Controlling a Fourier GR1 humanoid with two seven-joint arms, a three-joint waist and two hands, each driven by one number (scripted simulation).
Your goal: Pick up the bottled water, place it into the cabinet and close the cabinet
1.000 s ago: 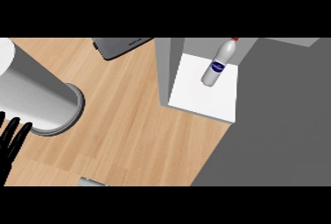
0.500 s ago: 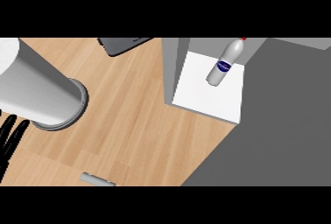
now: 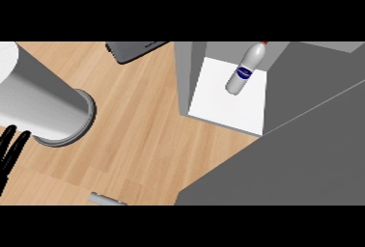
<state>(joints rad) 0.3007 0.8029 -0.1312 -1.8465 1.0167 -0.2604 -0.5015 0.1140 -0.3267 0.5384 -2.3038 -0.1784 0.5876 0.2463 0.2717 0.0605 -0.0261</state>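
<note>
Since the earlier frame, the bottled water (image 3: 244, 71) had barely moved in the head view, lying on the cabinet's white shelf (image 3: 214, 103) at far right. Left robot hand (image 3: 10, 149) hung with straight fingers, holding nothing, over the wooden worktop (image 3: 143, 125). That smooth, rounded plastic bottle could roll if the grey door (image 3: 285, 164) swung shut hard.

At one o'clock the bottled water (image 3: 245, 71) stands on the white floor of the open cabinet (image 3: 214, 103), while the left hand (image 3: 10, 149) rests with straight fingers at nine o'clock over the wooden surface (image 3: 149, 130).
</note>
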